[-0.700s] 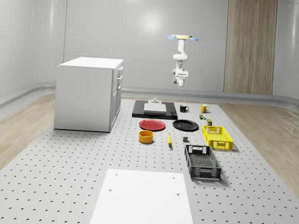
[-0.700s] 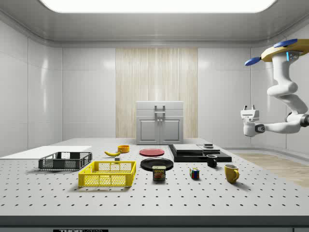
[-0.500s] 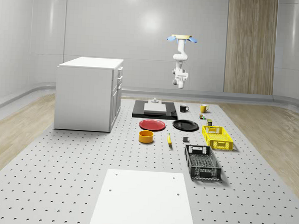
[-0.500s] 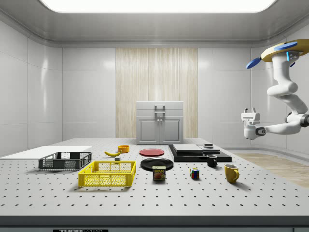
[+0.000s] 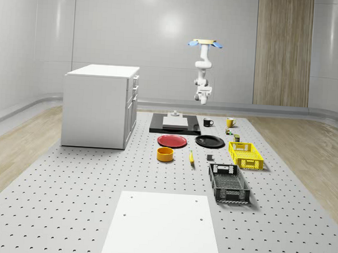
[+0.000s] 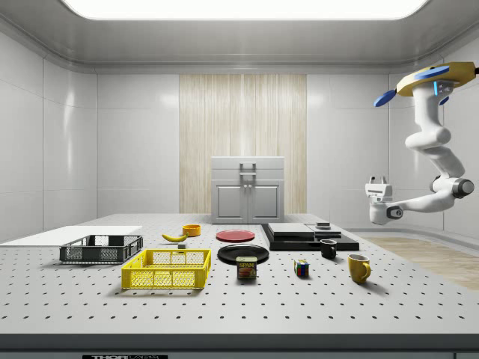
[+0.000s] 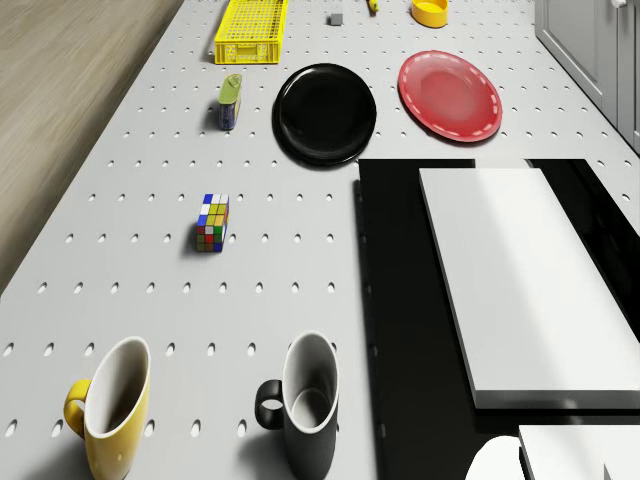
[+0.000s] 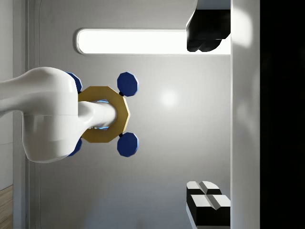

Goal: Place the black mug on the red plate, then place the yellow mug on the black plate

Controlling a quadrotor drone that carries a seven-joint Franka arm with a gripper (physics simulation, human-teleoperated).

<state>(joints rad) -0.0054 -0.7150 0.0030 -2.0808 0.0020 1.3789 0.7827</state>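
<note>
A: I see black mug (image 7: 305, 420), yellow mug (image 7: 112, 413), red plate (image 7: 450, 95), black plate (image 7: 325, 113).
B: Near the black plate?
A: Multicoloured cube (image 7: 212, 222), yellow crate (image 7: 251, 29).

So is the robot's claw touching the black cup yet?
Apart. In the side view the gripper hangs in the air, well above the black mug standing on the table, with open space between them.

Open air above black mug (image 7: 305, 410), black slab (image 7: 400, 330) just beside; yellow mug (image 7: 110, 405) seemingly apart
</note>
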